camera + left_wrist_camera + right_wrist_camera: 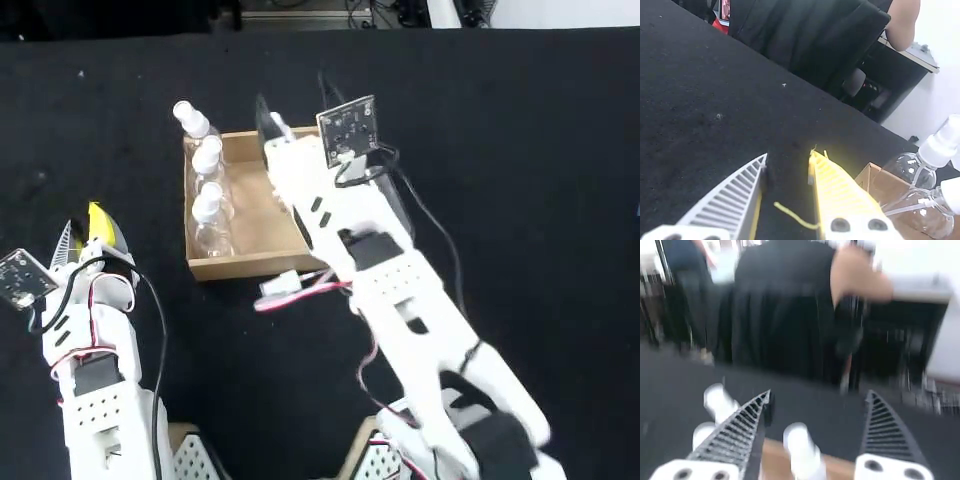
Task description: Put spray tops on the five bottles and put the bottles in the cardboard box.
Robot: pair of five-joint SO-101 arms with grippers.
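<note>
The right gripper [820, 395] hangs over the cardboard box [255, 266], its fingers spread wide and holding nothing. A white spray top [801, 447] stands upright between them, apart from both, its long axis vertical. Three capped bottles [207, 205] line the box's 9 o'clock wall in a 12-to-6 row. The left gripper [82, 232] sits over the tabletop [520, 150], with the box at its 2 o'clock and its fingers narrowly parted and empty. The right arm is judged the nearer.

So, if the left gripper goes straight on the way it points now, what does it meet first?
Probably only the black table; the left gripper points clear of the bottles and cardboard box.
</note>
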